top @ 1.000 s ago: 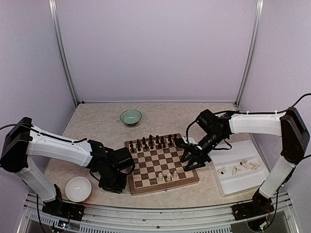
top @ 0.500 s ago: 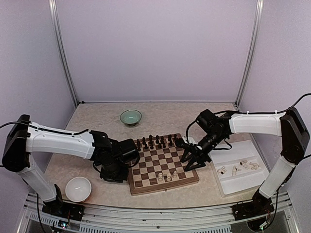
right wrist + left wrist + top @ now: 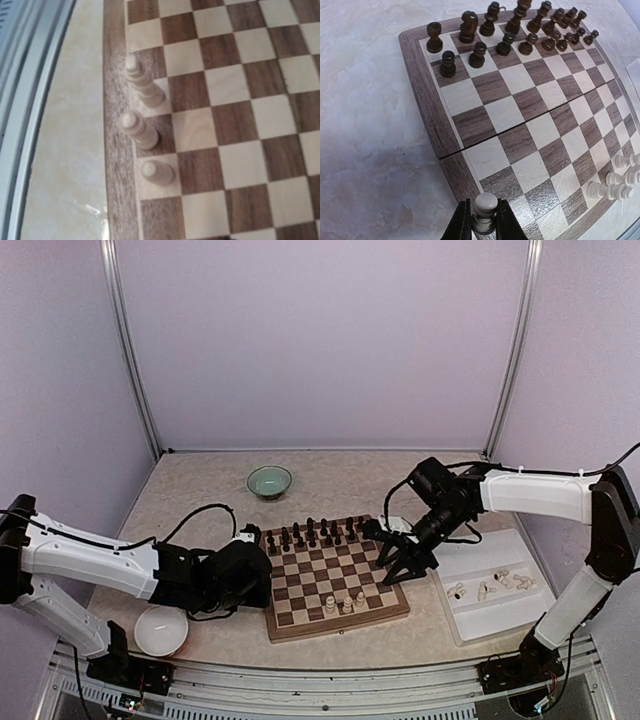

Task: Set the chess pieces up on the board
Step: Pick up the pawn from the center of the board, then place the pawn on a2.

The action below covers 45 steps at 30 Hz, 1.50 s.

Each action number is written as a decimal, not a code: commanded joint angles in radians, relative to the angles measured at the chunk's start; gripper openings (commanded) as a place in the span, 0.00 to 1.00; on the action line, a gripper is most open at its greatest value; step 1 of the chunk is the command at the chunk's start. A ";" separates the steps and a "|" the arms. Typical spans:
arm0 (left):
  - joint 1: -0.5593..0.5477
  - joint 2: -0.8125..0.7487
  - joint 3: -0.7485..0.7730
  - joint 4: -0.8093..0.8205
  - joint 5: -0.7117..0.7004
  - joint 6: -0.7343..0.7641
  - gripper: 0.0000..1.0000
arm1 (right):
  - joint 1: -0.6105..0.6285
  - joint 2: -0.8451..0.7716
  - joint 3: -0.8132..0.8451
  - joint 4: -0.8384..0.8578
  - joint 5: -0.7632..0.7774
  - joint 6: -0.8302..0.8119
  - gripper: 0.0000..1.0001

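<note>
L gripper point(image 3: 484, 221) jaws were pinched on a cream pawn point(image 3: 485, 204). It sat upright betw. the fingertips w/ its head above them and its base hidden. Right ahead of the jaws was the left border of the board point(image 3: 422, 95). Empty squares ran fwd from there, and the dark chessmen point(image 3: 470, 27) stood in 2 rows at the far end. Off to the jaws' right, three cream pieces point(image 3: 616, 184) stood on the edge row.

R gripper point(image 3: 396, 572) hovered over the board's opposite side. Its jaws looked spread, w/ nothing seen betw. them. Beyond it, loose cream pieces point(image 3: 487, 589) lay in the white tray point(image 3: 500, 625).

Likely step: carrying the pawn in to a home square. Risks, as judged:
- Coming in low could clip the pawn's base on the border and twist it in the grip.
- Letting go before the base sat flat would prob. tip it, and it'd roll.
- Both arms heading for the same row could bump each other or knock over the standing three
</note>
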<state>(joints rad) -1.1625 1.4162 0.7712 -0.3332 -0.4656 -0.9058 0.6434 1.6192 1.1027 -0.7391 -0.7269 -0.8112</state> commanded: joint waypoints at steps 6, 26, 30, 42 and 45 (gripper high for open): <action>-0.086 -0.055 -0.236 0.524 -0.136 0.230 0.06 | -0.012 -0.096 0.012 -0.025 0.090 0.043 0.52; -0.082 0.153 -0.298 0.785 -0.057 0.382 0.06 | -0.015 -0.057 0.041 -0.035 0.165 0.072 0.51; -0.080 0.205 -0.279 0.783 -0.028 0.379 0.07 | -0.015 -0.052 0.037 -0.030 0.165 0.069 0.51; -0.082 0.131 -0.143 0.499 -0.011 0.367 0.38 | -0.022 -0.061 -0.002 0.004 0.159 0.063 0.51; -0.070 0.090 -0.064 0.367 -0.014 0.351 0.40 | -0.031 -0.074 -0.022 0.024 0.159 0.060 0.51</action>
<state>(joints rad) -1.2442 1.5738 0.6075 0.2295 -0.4824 -0.5411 0.6296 1.5562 1.1091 -0.7441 -0.5636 -0.7467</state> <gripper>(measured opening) 0.391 0.513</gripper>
